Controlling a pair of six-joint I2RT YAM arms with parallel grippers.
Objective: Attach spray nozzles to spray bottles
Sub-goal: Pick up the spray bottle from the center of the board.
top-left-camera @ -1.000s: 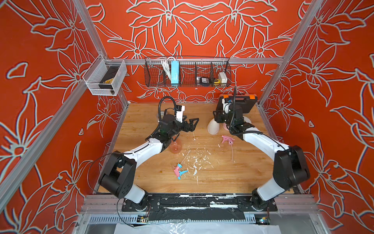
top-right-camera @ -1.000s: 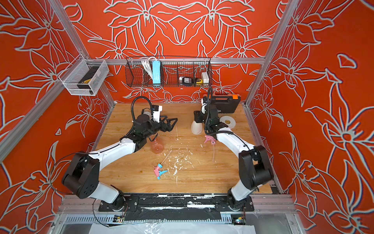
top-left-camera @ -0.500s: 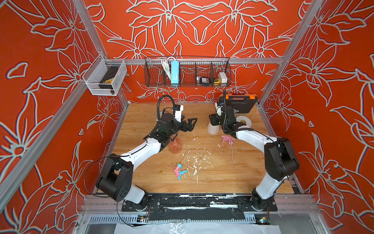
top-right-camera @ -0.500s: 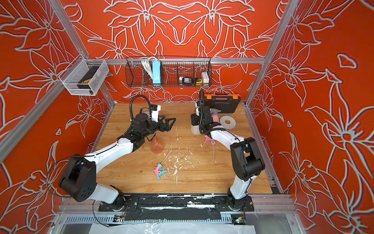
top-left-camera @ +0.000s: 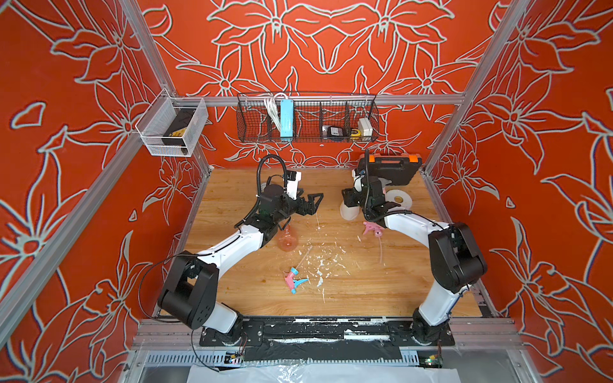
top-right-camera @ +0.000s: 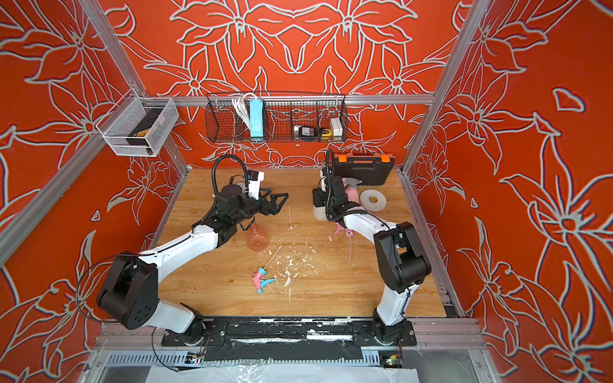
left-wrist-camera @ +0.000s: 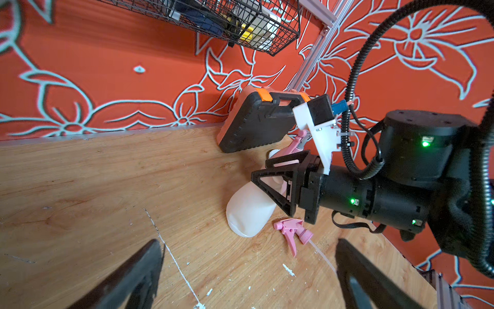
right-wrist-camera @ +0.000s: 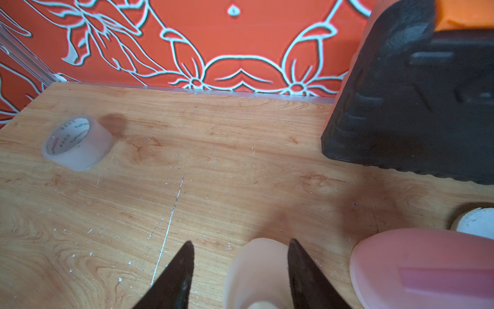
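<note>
1. Wooden surface [top-left-camera: 232, 291], white-flecked, inside orange floral walls [top-left-camera: 331, 49].
2. Opaque white cone-shaped plastic bottle [left-wrist-camera: 248, 211] tilts near the back; right end effector [left-wrist-camera: 260, 169] straddles its neck, grip unclear.
3. Left end effector [top-left-camera: 315, 204] spread wide, empty.

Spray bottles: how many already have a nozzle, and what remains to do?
Done: the pink bottle carries a grey-topped nozzle. In hand: the right gripper straddles the neck of the white bottle; grip unclear. The left gripper is open and empty. Left: the white bottle and the clear orange bottle lack nozzles; a pink nozzle and a pink-and-blue nozzle lie loose on the table.
</note>
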